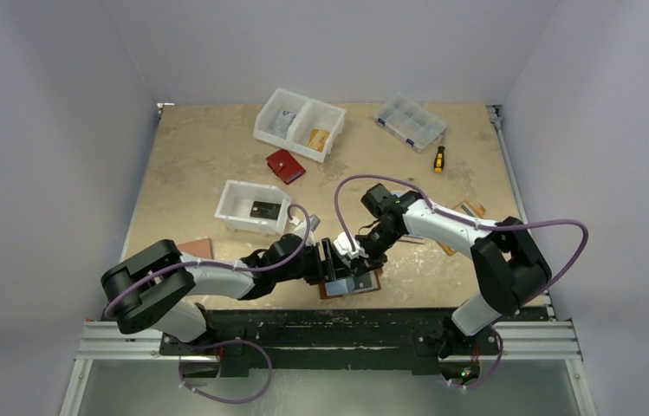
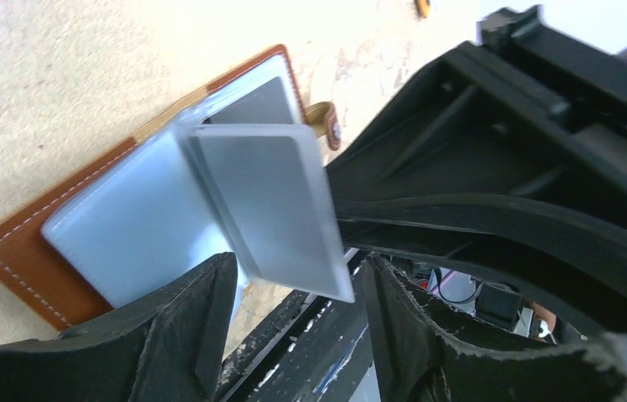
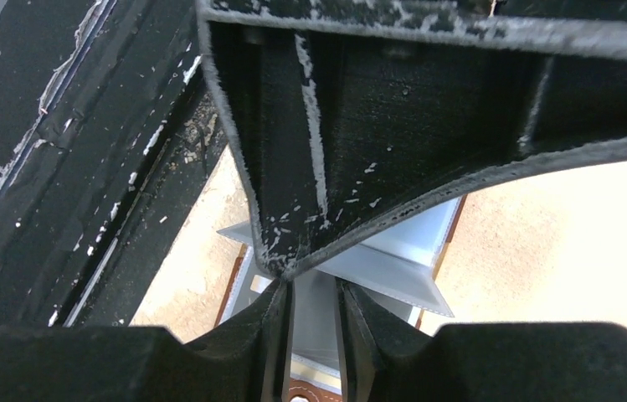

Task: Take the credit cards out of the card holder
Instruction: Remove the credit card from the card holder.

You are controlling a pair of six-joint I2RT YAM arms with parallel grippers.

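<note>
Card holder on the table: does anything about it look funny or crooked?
Yes. One clear plastic sleeve sticks up tilted from the open card holder instead of lying flat like the rest. It stands between the jaws of the open left claw.

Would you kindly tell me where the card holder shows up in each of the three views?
Top external: card holder at bottom centre, just above the black rail.
Left wrist: left of centre, lying open.
Right wrist: bottom centre, partly hidden.
Shared landmark: the black rail beside it.
</note>
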